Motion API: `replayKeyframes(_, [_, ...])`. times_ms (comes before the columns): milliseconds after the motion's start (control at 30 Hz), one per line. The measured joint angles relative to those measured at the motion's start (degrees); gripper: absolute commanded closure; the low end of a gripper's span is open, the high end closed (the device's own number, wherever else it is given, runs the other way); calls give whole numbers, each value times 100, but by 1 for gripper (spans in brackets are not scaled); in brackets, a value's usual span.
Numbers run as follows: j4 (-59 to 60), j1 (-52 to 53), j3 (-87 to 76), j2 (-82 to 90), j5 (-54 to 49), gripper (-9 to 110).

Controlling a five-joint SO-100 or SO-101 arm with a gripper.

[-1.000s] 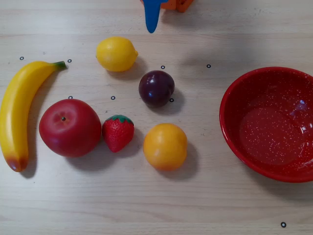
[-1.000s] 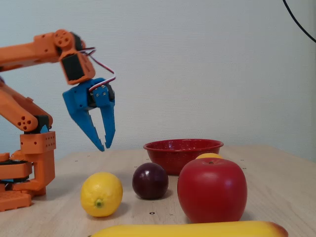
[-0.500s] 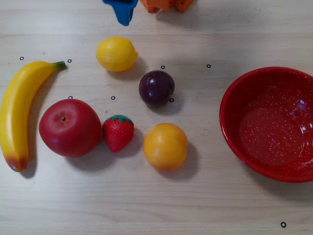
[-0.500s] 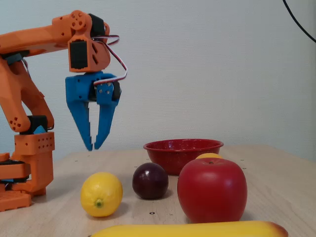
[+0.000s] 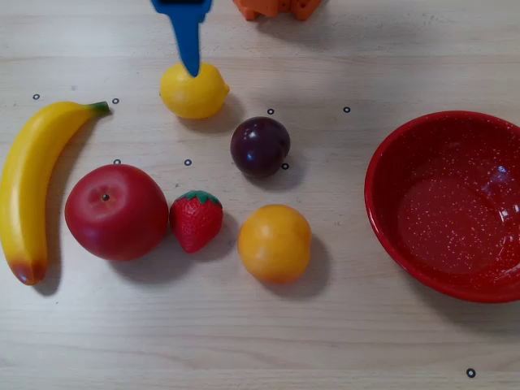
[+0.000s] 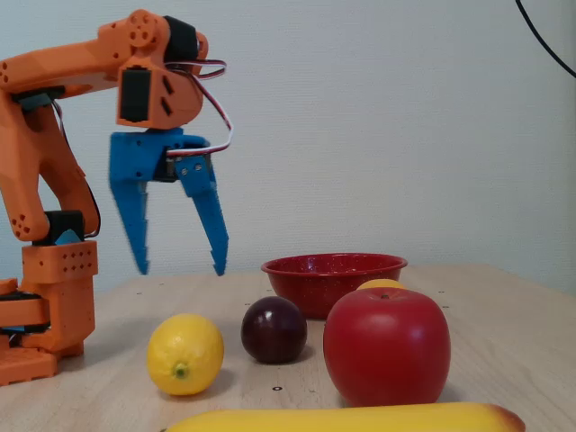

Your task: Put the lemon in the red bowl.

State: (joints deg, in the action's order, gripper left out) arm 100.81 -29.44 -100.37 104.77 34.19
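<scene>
The lemon [image 5: 193, 91] lies on the table at the top middle of the overhead view; in the fixed view it [image 6: 184, 354] sits at the front left. The red bowl [image 5: 390, 211] stands at the right edge of the overhead view, empty; in the fixed view the red bowl [image 6: 333, 270] is behind the fruit. My gripper [image 6: 180, 267] has blue fingers, is open and empty, and hangs above the table over the lemon. In the overhead view one blue finger [image 5: 188, 36] reaches down to the lemon's top edge.
A banana [image 5: 28, 187] lies at the left. A red apple [image 5: 116, 211], a strawberry [image 5: 195, 219], an orange-yellow fruit [image 5: 275, 242] and a dark plum [image 5: 260, 146] sit between banana and bowl. The orange arm base [image 6: 45, 306] stands at the left of the fixed view.
</scene>
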Motion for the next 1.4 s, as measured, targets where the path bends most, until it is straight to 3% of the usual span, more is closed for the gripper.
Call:
replayKeyframes(333, [-26,-44,-378,-35,325,43])
replayKeyframes(500, [-202,-185,-554,-290,378,39])
replayKeyframes(1400, [-1239,-475,-870,-1292,1046,36])
